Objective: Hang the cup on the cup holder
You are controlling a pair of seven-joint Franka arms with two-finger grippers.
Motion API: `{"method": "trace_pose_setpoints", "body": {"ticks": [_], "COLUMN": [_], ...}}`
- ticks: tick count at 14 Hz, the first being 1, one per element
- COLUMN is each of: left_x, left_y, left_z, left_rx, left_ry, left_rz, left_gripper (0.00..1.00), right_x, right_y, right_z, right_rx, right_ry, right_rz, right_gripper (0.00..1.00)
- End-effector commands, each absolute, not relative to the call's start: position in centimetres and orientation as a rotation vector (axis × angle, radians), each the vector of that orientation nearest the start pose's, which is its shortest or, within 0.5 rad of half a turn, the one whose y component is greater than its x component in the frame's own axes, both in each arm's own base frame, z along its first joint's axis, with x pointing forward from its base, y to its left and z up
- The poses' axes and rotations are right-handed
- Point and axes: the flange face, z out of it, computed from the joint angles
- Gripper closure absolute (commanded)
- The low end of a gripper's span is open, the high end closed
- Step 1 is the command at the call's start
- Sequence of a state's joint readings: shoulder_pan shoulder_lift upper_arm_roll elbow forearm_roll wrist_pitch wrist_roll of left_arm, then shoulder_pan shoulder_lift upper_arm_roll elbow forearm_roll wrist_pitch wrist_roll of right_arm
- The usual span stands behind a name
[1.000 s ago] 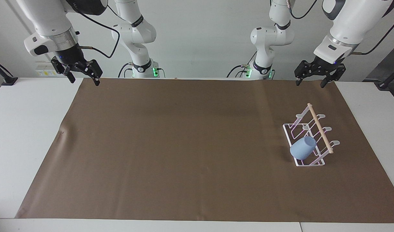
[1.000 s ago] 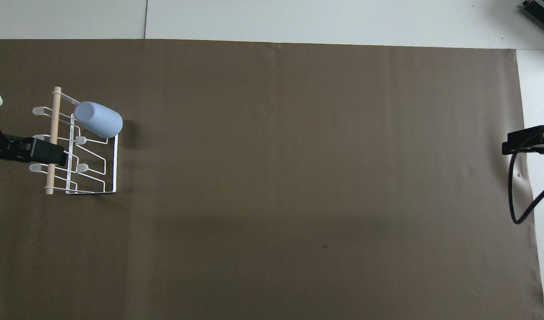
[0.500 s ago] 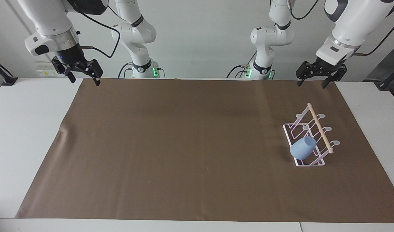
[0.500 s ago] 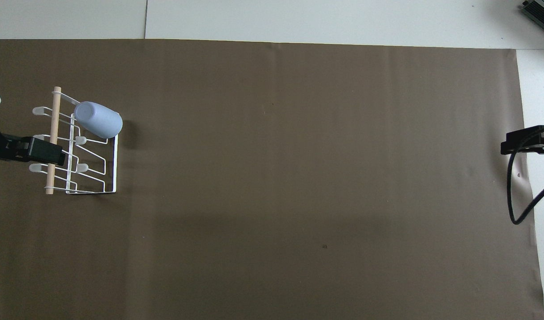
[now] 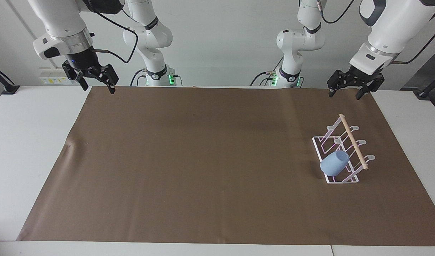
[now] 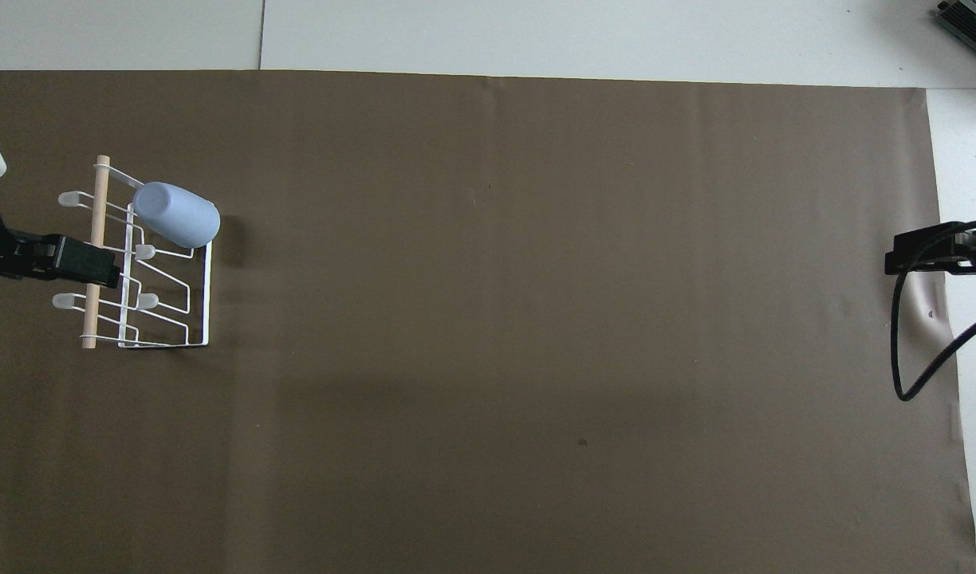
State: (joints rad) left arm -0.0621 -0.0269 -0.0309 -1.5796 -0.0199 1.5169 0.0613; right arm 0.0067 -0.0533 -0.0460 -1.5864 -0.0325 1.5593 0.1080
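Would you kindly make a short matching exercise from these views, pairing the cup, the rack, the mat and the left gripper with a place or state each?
Column one:
1. cup
2. cup holder
3. brown mat
4. left gripper

Column two:
A. covers most of the table
B. open, empty, raised near its base
C. stands at the left arm's end
D. tilted on the wire loops

Pairs: 1-D, 2-C, 3-A, 4-B

Cup hung on the holder, at the right of the facing view.
The light-blue cup (image 5: 334, 163) sits tilted, mouth down, over a slanted loop of the white wire cup holder (image 5: 342, 153), below its wooden dowel (image 5: 352, 140).
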Motion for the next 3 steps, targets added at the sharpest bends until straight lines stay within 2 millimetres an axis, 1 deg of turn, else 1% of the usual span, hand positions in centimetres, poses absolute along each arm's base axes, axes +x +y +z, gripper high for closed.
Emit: {"method": "trace_pose_setpoints", "body": {"ticks": [1,3], "left_x": [54.03,53.89], "left_y": [-5.28,-5.74], "left_z": [63.63,63.8], "left_rx": [-3.148,-3.143], "left_ry": [0.27,0.284], "left_rz": [0.054,0.049], "left_gripper": [0.0,0.0], "right_x": [53.27,53.17], "right_y": [-2.68,-2.73], "right_z": [64.62,64.54], "right_rx": [-3.165,-3.17], "right_ry": [0.25,0.241], "right_rz": [-0.043,-0.029], "right_gripper": [0.0,0.0]}}
